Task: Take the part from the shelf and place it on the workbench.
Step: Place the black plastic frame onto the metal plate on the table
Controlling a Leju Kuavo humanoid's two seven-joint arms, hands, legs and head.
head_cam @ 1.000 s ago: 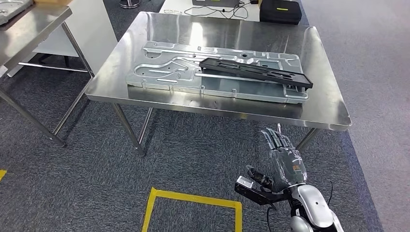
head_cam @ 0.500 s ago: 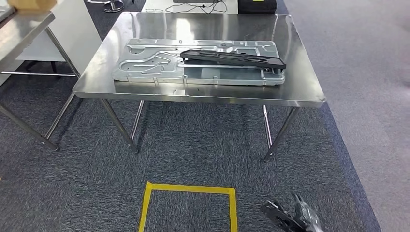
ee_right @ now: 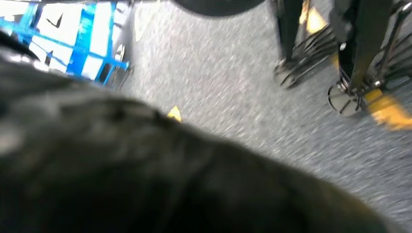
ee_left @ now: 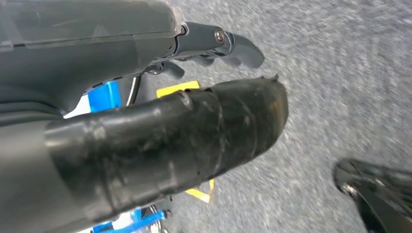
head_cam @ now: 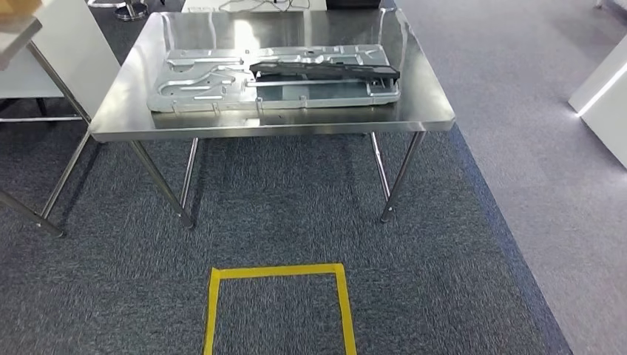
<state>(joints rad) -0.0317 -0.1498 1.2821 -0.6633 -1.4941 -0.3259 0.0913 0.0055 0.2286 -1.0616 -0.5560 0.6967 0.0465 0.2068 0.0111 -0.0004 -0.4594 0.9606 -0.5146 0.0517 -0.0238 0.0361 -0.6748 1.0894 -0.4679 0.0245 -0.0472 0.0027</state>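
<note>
Left hand (ee_left: 145, 111): released. Thumb and fingers (ee_left: 238, 46) lie stretched out with a gap between them, and nothing sits in that gap. Through it show grey carpet (ee_left: 340, 73) and a strip of yellow tape (ee_left: 177, 89), both on the floor beyond the hand. A bit of blue frame (ee_left: 104, 94) shows close against the hand's grey cover.

Right hand (ee_right: 145, 170): a dark, blurred mass very close to the lens (focus too poor to make out thumb or fingers). Cannot tell whether it is released, clenched or grasping anything. Beyond it lies the same grey carpet, with a blue frame on the far side of the hand.

Part (head_cam: 325, 70): a long black piece, lying flat on the bench (head_cam: 259, 127). It rests on top of a silver stamped panel (head_cam: 200, 89), over that panel's right half, running lengthwise along it. Neither hand touches the part; both wrist views look at floor, so both hands are well apart from the bench top.

Bench: steel top on four thin legs, standing on the carpet. On the floor in front of it, a square outline of yellow tape. A second steel table (head_cam: 15, 33) stands just beside the bench, at the head view's left edge.
</note>
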